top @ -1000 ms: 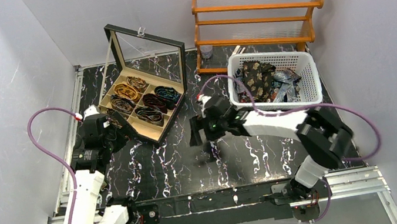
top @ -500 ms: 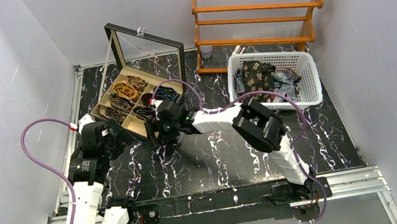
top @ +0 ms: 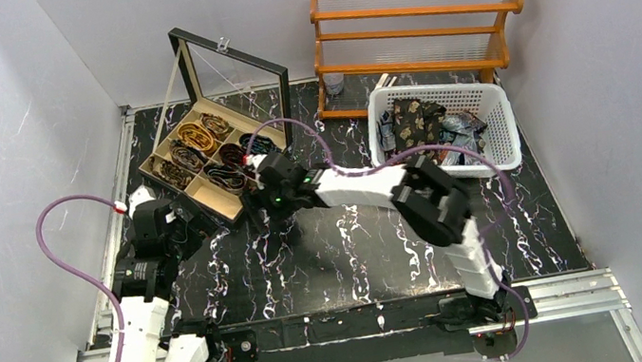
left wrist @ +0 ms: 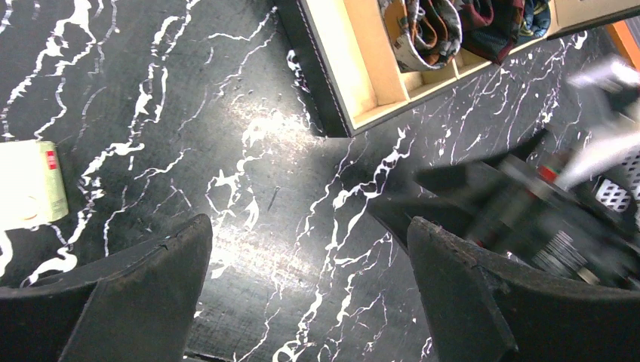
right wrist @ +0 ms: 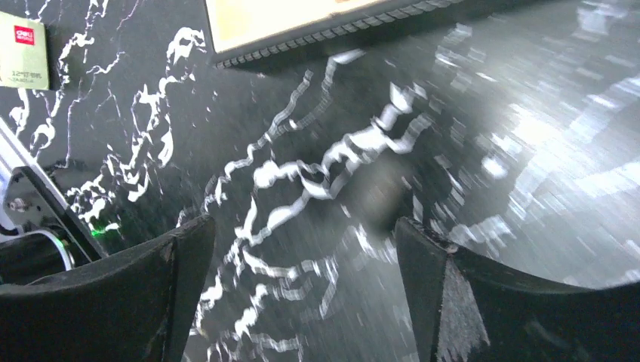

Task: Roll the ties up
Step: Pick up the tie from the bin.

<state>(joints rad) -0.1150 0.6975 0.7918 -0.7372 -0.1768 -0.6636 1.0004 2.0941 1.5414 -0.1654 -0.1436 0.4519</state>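
Left tool gapes wide and empty above the table; right tool likewise wide, empty, just off the wooden box's near corner; loose ties lie far-right in the white basket, nearer the right arm.

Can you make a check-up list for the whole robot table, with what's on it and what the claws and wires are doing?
Surface: black marbled tabletop.
Job's things: rolled ties fill most of the divided box, whose near-corner compartment is empty; loose ties are heaped in the white basket.
Clutter: small pale card on the tabletop by the left arm; small clear container under the rack.
Grippers: left gripper open, empty; right gripper open, empty, by the box's near corner.
Cables: purple cables; the right arm's loops above the box's edge.
Surroundings: wooden rack; grey walls.
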